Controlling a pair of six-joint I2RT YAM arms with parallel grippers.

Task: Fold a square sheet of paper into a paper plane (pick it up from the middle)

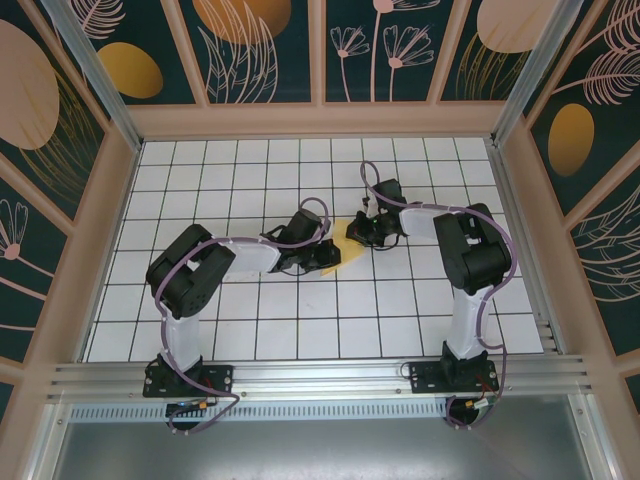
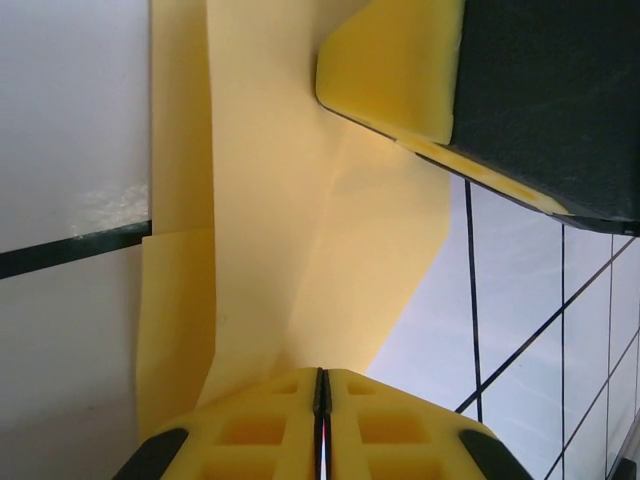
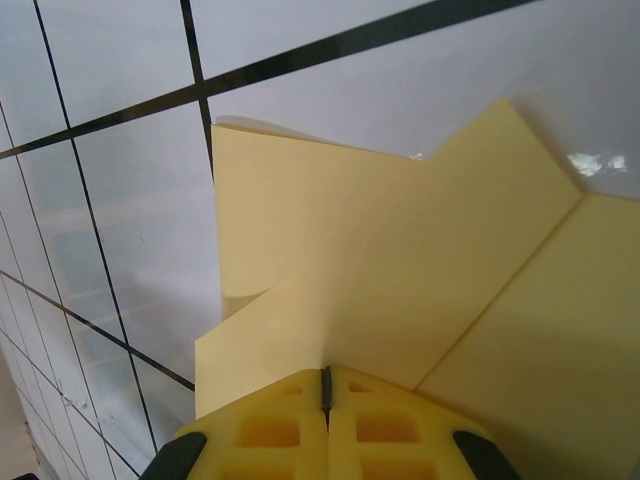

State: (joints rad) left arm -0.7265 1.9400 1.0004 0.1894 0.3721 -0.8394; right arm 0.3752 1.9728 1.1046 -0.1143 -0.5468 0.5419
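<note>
The yellow sheet of paper [image 1: 331,257] lies partly folded on the white grid table [image 1: 250,320], between the two grippers at the middle. My left gripper [image 1: 322,250] is slightly open at its left side. In the left wrist view the paper [image 2: 290,200] rises as a creased flap straight into the slightly open tips of the left gripper [image 2: 322,375]. My right gripper [image 1: 362,232] is shut at the paper's right end. In the right wrist view a crease of the paper [image 3: 380,260] runs into the closed tips of the right gripper [image 3: 326,372]. Both yellow right fingers show in front of the paper.
Patterned dark walls [image 1: 260,50] with a wooden frame close in the table on three sides. A metal rail [image 1: 320,375] with both arm bases runs along the near edge. White tiles lie bare in front of and behind the paper.
</note>
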